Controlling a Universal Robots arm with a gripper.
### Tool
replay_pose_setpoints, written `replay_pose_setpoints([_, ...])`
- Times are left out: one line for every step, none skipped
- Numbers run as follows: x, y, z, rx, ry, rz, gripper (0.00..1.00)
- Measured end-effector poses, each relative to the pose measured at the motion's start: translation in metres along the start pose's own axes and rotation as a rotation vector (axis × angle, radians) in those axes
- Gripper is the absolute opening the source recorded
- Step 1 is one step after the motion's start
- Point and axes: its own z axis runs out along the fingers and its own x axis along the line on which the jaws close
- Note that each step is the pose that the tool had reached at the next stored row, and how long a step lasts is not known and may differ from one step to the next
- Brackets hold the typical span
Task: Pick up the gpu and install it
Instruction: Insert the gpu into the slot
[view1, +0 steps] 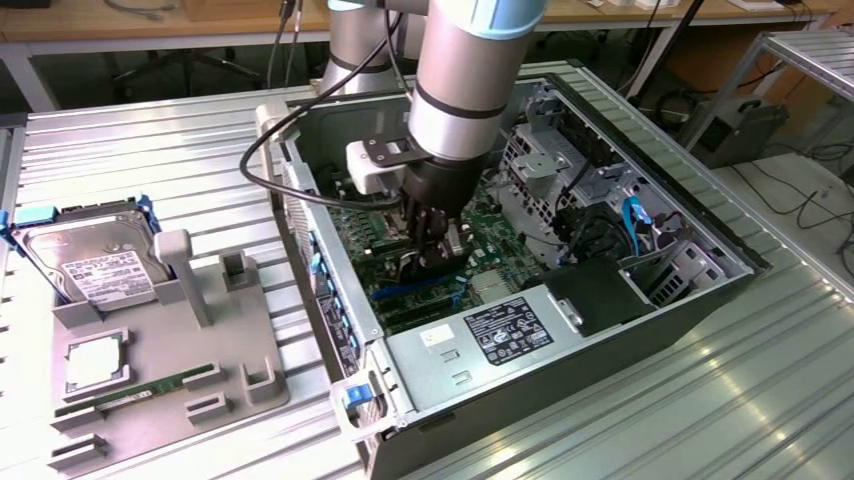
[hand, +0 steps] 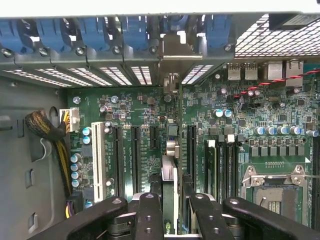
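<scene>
– Okay, exterior view: where's the gpu (view1: 451, 248)?
– Inside the open computer case (view1: 694, 290), which lies on its side on the ribbed metal table (view1: 160, 160). The arm (view1: 461, 90) reaches straight down into it. The gripper (view1: 434, 262) has the card clamped edge-on over the motherboard (view1: 514, 250), near the case wall on the exterior view's left. The power supply (view1: 514, 330) sits just nearer the camera.
– Parts tray?
– The grey tray (view1: 234, 375) is well apart, on the exterior view's left. It holds the hard drive (view1: 87, 265), a CPU chip (view1: 94, 362) and a RAM stick (view1: 140, 392).
– Wrist view?
– Both fingers (hand: 149, 215) pinch the gpu (hand: 169, 172) from either side, gripper (hand: 176, 216) centred on it. The card runs edge-on away from them, parallel to the black expansion slots and between two of them. Its silver bracket (hand: 173, 50) is at the rear slot openings, among the blue latches (hand: 75, 30). A white slot (hand: 97, 155) and a sleeved cable bundle (hand: 45, 127) lie to one side, the CPU socket (hand: 267, 192) to the other.
– Seated?
– Can't tell from either view whether the edge connector is in a slot.
</scene>
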Motion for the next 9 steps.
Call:
replay_pose_setpoints([0.0000, 0.0000, 0.0006, -0.0003, -0.0002, 0.000, 0.26])
replay_pose_setpoints([0.0000, 0.0001, 0.0013, -0.0008, -0.0005, 0.000, 0.26])
replay_pose_setpoints([0.0000, 0.0000, 0.0018, -0.0016, -0.0008, 0.000, 0.26])
replay_pose_setpoints([0.0000, -0.0001, 0.0024, -0.0031, -0.0014, 0.000, 0.26])
replay_pose_setpoints([0.0000, -0.0001, 0.0028, -0.0044, -0.0016, 0.000, 0.26])
replay_pose_setpoints([-0.0001, -0.0001, 0.0032, -0.0056, -0.0027, 0.000, 0.26])
replay_pose_setpoints([-0.0001, -0.0001, 0.0033, -0.0066, -0.0028, 0.000, 0.26])
replay_pose_setpoints([-0.0001, -0.0001, 0.0033, -0.0071, -0.0026, 0.000, 0.26])
replay_pose_setpoints([-0.0001, -0.0001, 0.0032, -0.0079, -0.0022, 0.000, 0.26])
